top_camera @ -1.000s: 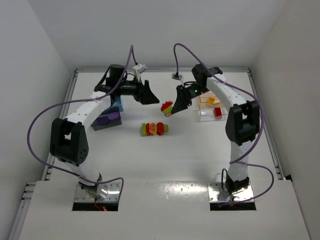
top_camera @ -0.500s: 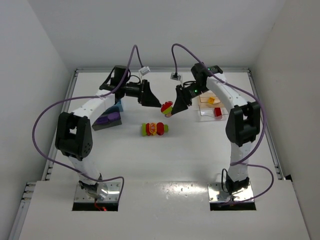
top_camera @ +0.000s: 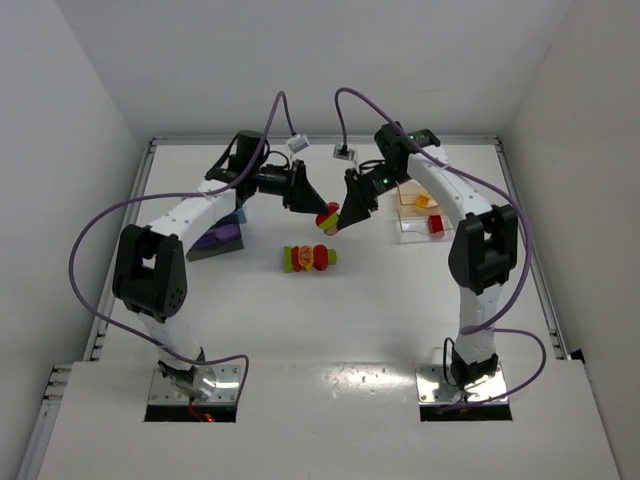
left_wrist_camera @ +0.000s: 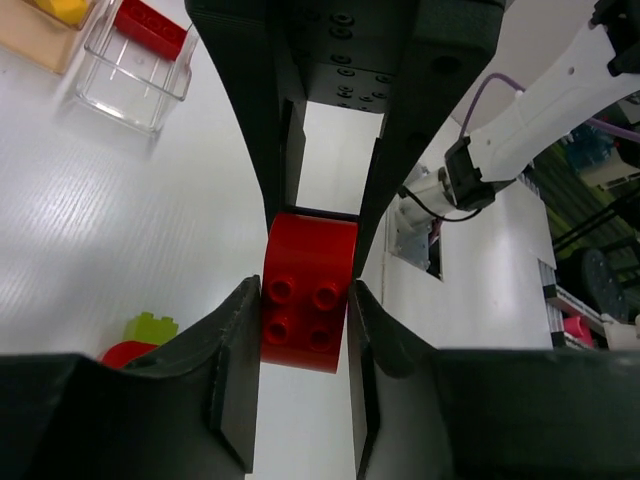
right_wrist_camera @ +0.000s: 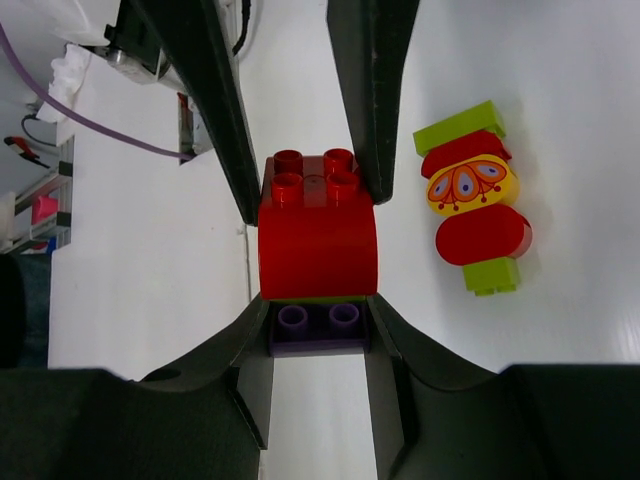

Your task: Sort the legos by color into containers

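Red block [left_wrist_camera: 308,292] was found held in the air over the middle of the table [top_camera: 400,320], between the two arms. It was joined to a purple block [right_wrist_camera: 318,330], with a sliver of lime seen between them.

Left gripper [top_camera: 319,206] was clamped narrowly on the red block near its studded end. Right gripper [top_camera: 341,221] was closed on the purple block.

A loose stack [top_camera: 309,258] of lime, red and yellow pieces was noted lying flat on the table, just beside and nearer the bases.

Red piece [top_camera: 435,224] was recorded in the clear tub [top_camera: 408,232] on the right arm's side. Purple piece [top_camera: 212,238] was recorded in the dark tub [top_camera: 195,252] on the left arm's side.
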Robot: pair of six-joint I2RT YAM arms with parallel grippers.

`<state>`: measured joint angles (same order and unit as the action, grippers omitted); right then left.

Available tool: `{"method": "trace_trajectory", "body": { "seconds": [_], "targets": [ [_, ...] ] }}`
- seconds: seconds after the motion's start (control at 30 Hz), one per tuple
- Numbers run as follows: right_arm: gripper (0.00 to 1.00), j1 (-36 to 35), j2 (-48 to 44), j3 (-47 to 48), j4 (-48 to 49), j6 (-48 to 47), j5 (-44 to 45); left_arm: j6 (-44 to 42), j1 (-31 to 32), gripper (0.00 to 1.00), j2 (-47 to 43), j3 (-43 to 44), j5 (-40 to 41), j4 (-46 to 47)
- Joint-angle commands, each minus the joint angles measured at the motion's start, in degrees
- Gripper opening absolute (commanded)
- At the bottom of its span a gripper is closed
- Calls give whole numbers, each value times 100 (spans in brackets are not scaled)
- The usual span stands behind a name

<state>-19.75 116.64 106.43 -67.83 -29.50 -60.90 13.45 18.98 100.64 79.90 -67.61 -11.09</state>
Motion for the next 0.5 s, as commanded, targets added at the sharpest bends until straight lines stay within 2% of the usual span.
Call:
{"method": "trace_trajectory", "body": {
  "seconds": [0.0,0.03,0.13,0.27,0.3,0.33,0.47],
  "targets": [
    [0,-38,-133,246,42,-109,-352,-167,79,26,-44,184,108,195],
    [0,-38,-133,246,42,-109,-352,-168,79,18,-44,184,108,195],
    [0,15,-185,107,42,-109,-352,-168,79,10,-44,315,335,195],
    [0,76,-404,-298,-99,-241,-300,103,-78,7,-44,465,407,493],
    [0,129,-466,-386,-151,-328,-299,288,-131,7,-44,465,407,946],
    [0,129,-519,-473,-151,-407,-238,681,-193,7,25,465,407,1177],
    [0,182,-809,-983,-151,-461,-176,1368,-552,7,183,745,460,2005]
  ]
}}
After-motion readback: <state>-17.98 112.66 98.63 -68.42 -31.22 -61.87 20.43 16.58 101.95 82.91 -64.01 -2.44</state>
